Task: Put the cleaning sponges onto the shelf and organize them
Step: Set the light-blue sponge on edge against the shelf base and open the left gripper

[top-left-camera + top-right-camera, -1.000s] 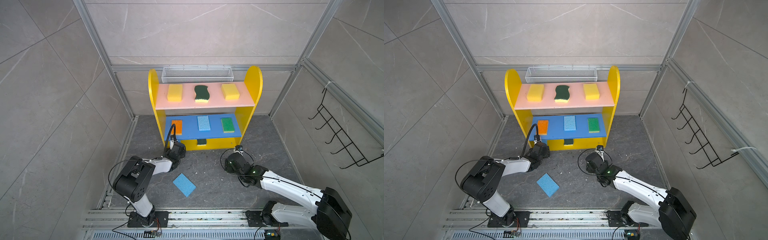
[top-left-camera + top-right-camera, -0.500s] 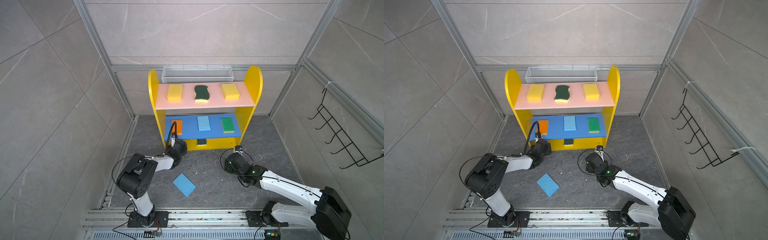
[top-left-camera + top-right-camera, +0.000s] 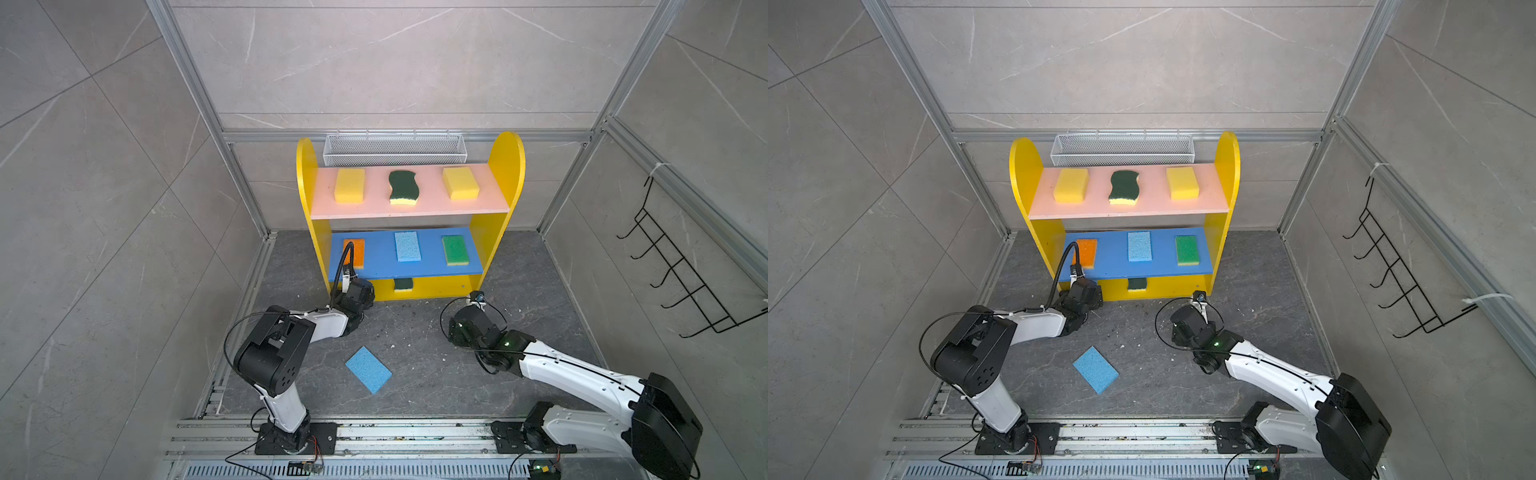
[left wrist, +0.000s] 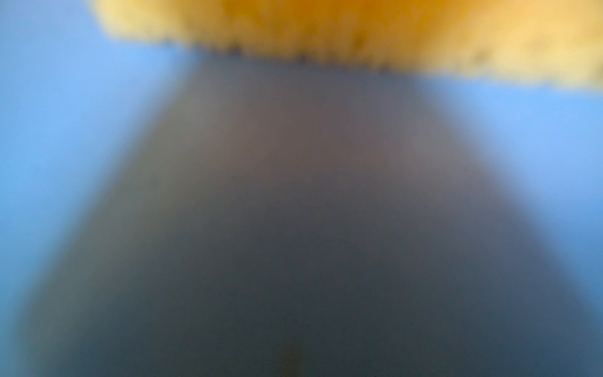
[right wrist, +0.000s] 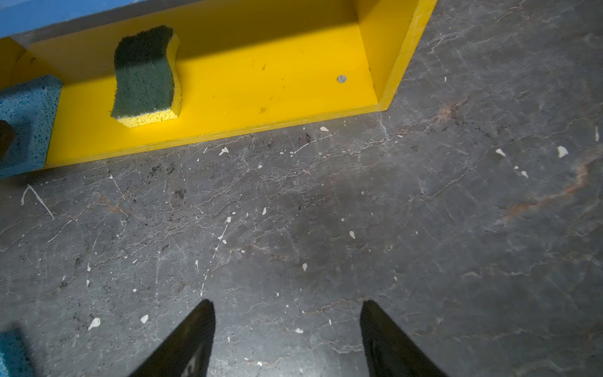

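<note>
The yellow shelf holds two yellow sponges and a scourer on its pink board. Orange, light blue and green sponges lie on the blue board. A second scourer lies on the base, with a light blue sponge at the base's left end. Another light blue sponge lies on the floor. My left gripper reaches under the blue board, fingers hidden; its wrist view is a blur. My right gripper hangs open over bare floor.
A white wire mesh basket hangs behind the shelf top. A black hook rack is on the right wall. Tiled walls close in on three sides, and a metal rail runs along the front.
The left gripper has edged a little further in towards the left end of the shelf base. The right arm has not moved.
</note>
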Robot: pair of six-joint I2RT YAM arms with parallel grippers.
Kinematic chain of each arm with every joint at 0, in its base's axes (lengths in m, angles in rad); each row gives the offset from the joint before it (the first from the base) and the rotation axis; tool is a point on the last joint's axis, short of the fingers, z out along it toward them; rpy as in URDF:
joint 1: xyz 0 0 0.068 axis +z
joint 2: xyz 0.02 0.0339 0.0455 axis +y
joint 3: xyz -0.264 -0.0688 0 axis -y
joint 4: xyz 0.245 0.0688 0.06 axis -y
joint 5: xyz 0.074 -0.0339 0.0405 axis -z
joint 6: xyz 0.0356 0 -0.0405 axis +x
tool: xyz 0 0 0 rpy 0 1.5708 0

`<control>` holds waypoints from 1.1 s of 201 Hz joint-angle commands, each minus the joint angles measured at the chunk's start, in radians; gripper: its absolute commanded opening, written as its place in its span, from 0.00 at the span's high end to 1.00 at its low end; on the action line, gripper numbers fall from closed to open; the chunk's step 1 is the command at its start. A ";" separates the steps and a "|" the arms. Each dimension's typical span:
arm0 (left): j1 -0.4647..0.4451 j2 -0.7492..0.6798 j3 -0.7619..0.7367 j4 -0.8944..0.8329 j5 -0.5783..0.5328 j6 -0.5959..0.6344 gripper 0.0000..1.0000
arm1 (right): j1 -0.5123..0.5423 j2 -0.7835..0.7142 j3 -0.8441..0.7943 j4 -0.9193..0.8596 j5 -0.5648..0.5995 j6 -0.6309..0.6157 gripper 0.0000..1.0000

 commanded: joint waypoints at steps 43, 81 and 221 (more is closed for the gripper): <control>-0.033 -0.211 -0.114 -0.019 0.014 0.040 0.16 | -0.004 -0.012 0.002 -0.017 -0.001 0.009 0.28; -0.058 -0.343 -0.195 -0.042 0.048 0.005 0.18 | -0.004 -0.027 -0.003 -0.019 -0.018 0.019 0.28; -0.087 -0.656 -0.614 0.209 0.224 -0.291 0.47 | -0.004 -0.070 -0.015 -0.023 -0.068 0.011 0.29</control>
